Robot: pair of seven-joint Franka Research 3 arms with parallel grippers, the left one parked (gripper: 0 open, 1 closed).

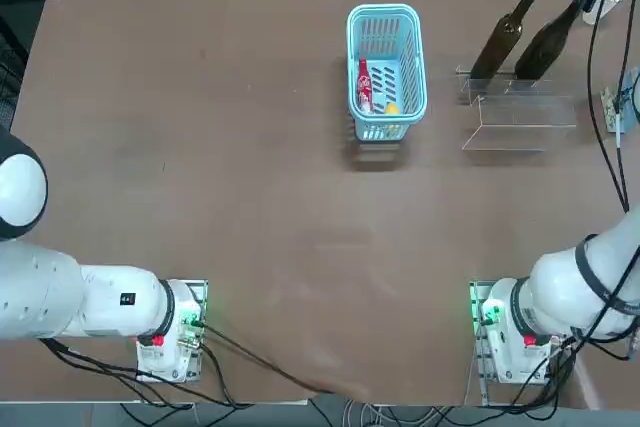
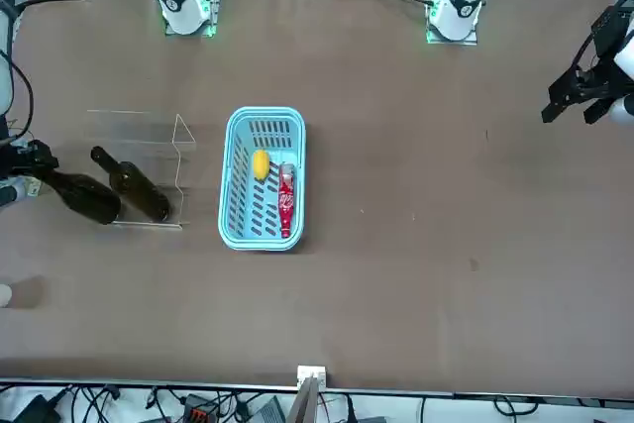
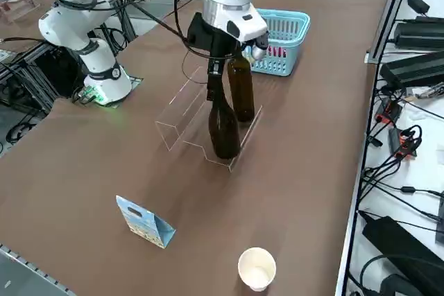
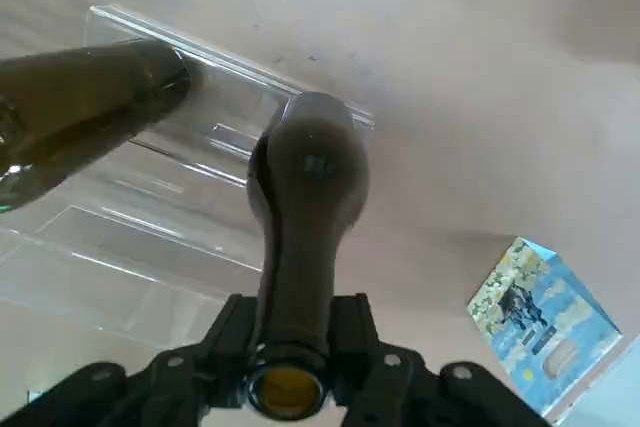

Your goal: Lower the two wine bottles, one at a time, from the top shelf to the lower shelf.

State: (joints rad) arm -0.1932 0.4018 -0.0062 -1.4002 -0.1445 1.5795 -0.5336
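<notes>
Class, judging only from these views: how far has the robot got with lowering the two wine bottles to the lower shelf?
Done: both bottles stand on the lower shelf. In hand: the right tool is shut on the neck of the wider bottle, at the stand's outer end. Left: let go of it and move the gripper away.

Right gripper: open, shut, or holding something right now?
Right gripper: shut on the neck of the darker wine bottle, which stands on the clear stand.

Brown table (image 1: 200,197): acrylic stand (image 1: 518,112) (bottles atop), blue basket (image 1: 386,67), cup (image 3: 257,268).
</notes>
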